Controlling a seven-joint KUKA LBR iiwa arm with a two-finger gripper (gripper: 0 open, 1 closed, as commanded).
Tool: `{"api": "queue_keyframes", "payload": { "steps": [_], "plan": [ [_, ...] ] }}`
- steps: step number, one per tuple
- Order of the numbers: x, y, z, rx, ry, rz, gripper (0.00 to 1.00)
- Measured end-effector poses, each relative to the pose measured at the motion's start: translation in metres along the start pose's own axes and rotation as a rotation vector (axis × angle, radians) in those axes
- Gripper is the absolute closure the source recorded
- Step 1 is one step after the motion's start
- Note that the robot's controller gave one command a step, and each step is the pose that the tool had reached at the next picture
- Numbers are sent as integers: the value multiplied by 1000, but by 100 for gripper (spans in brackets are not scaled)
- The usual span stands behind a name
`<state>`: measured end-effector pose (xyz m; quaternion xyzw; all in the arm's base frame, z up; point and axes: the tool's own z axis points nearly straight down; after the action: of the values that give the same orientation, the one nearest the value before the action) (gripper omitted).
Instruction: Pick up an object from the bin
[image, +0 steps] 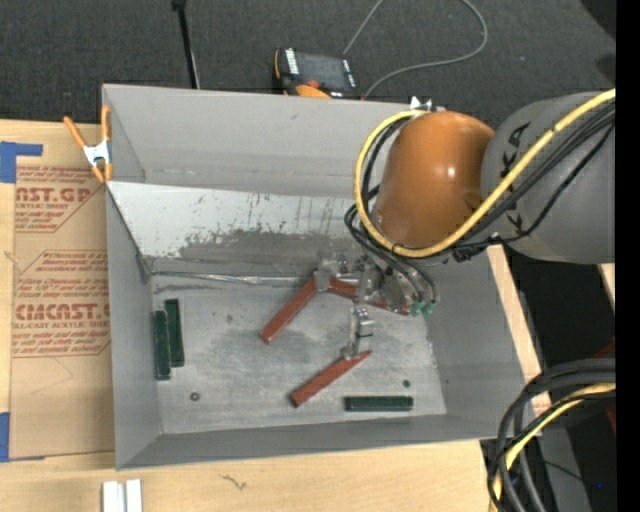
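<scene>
The gripper (341, 312) hangs low in the right half of the bin (130, 260), under the arm's orange cover, and sits between the top ends of two brown sticks. Its fingers (357, 335) are spread apart with a third brown stick, partly hidden under the gripper, between them, so they are released and grasp nothing.

One fingertip is at the right end of the upper brown stick (285, 315), which slants down toward the middle of the bin. The other is just above the right end of the lower brown stick (330, 378), which slants toward the front edge. Whether either tip touches its stick cannot be told.

A short green stick (378, 404) lies flat near the front right corner. Two more green sticks (167, 340) lie side by side along the left wall, well apart from the gripper.

I judge this to be the approach step, with the grasp not yet made. Only the third brown stick lies in the gap between the fingers. The next move probably calls for shifting over one stick, likely the lower one, turning so the fingers straddle its narrow width, then closing and lifting.
</scene>
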<state>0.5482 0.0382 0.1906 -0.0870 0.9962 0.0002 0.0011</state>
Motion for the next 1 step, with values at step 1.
{"api": "queue_keyframes", "payload": {
  "steps": [1],
  "plan": [
    [60, -3, 123, -1, -2, -191, 0]
  ]
}}
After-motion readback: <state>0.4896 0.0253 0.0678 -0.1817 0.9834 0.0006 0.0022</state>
